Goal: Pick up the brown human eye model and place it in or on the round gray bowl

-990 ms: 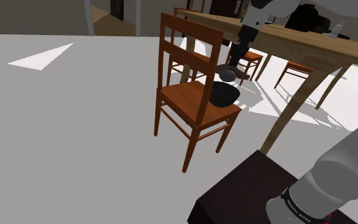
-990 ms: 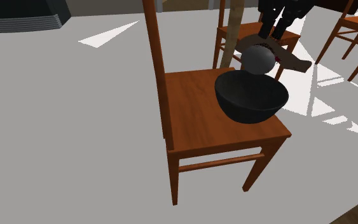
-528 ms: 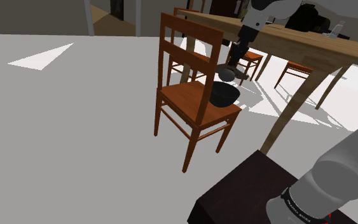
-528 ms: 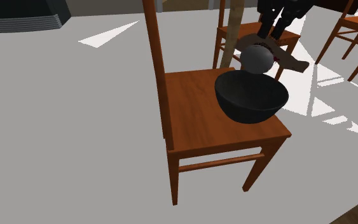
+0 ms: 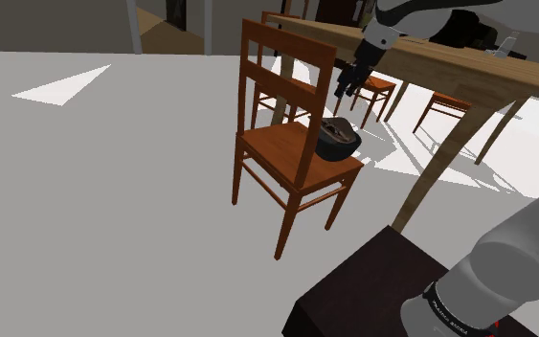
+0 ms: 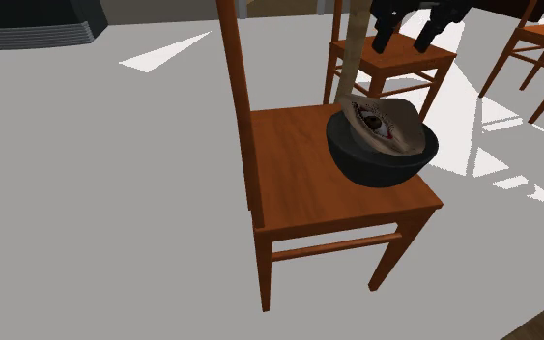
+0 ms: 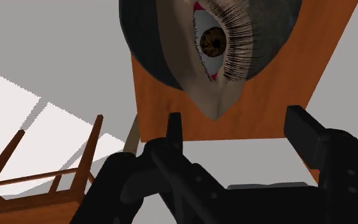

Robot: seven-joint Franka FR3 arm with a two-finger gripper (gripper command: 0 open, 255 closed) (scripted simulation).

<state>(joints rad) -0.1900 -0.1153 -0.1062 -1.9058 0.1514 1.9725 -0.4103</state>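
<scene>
Tan eye model with brown iris (image 6: 384, 124) lies in dark round bowl (image 6: 381, 162) on brown wooden chair (image 6: 294, 179), black gripper (image 6: 402, 39) above it, fingers apart, empty.

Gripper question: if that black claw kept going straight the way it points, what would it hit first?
Probably the eye model lying in the dark bowl on the chair. The open gripper points down at it, though depth is hard to judge.
</scene>
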